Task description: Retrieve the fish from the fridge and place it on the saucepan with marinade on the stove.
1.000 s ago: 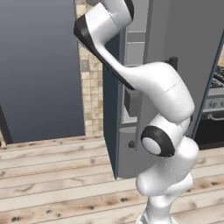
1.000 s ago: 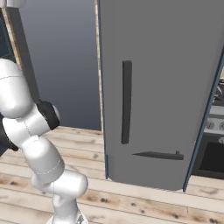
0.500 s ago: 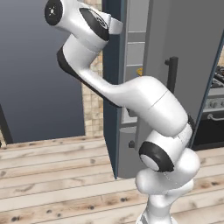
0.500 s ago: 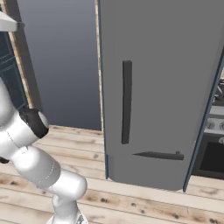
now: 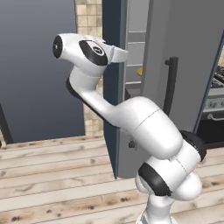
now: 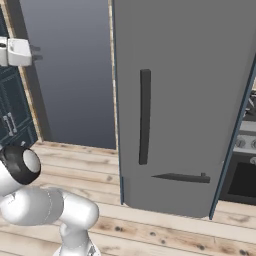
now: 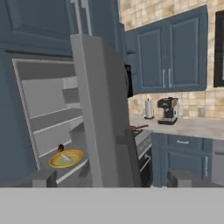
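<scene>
Step is the reach: tall grey fridge (image 7: 94, 109) ajar, pale fish on a yellow plate (image 7: 65, 158) at the front edge of a lower inner shelf, hand (image 7: 111, 177) open and empty outside, next goes past the door edge.

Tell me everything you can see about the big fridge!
The fridge is tall and grey with dark blue-grey sides. Its door stands partly open, swung out edge-on in the hand view. On the door's front is a long dark upright handle, with a shorter dark bar lying flat below it. Inside are pale grey shelves; one holds a yellow plate with something small and pale on it. The fridge stands on the wooden floor, beside the stove. Nothing grips it.
</scene>
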Available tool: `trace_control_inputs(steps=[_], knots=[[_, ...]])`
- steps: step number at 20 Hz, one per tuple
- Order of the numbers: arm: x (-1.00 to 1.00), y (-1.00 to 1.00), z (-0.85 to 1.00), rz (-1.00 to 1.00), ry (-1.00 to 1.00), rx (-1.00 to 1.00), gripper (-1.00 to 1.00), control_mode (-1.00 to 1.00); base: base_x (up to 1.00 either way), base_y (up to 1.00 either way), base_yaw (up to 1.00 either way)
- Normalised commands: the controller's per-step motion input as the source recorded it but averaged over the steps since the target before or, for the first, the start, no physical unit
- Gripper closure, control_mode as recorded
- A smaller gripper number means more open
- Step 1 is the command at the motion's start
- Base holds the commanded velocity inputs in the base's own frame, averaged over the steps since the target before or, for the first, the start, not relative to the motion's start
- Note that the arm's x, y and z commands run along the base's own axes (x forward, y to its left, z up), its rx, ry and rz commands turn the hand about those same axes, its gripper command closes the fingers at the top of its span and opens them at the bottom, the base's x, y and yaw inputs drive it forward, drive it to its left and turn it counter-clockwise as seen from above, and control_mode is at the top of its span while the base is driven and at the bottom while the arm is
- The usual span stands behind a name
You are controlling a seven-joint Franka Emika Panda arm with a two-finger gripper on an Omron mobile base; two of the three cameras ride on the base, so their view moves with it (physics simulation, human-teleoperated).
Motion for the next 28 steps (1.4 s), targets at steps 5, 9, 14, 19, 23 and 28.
trace_control_inputs(steps=[5, 9, 14, 19, 23, 28], knots=[[0.00, -0.52, -0.60, -0.31, -0.05, -0.10, -1.00, -1.00, 0.00, 0.00, 0.00], [0.26, -0.25, -0.55, -0.25, -0.08, -0.08, -1.00, -1.00, 0.00, 0.00, 0.00], [0.67, -0.16, -0.56, -0.12, -0.07, -0.01, -1.00, -1.00, 0.00, 0.00, 0.00], [0.65, -0.06, -0.42, -0.16, -0.01, 0.00, -1.00, -1.00, 0.00, 0.00, 0.00], [0.67, -0.01, -0.30, -0.22, -0.02, 0.00, -1.00, -1.00, 0.00, 0.00, 0.00], [0.75, 0.00, -0.12, -0.23, -0.01, 0.00, -1.00, -1.00, 0.00, 0.00, 0.00]])
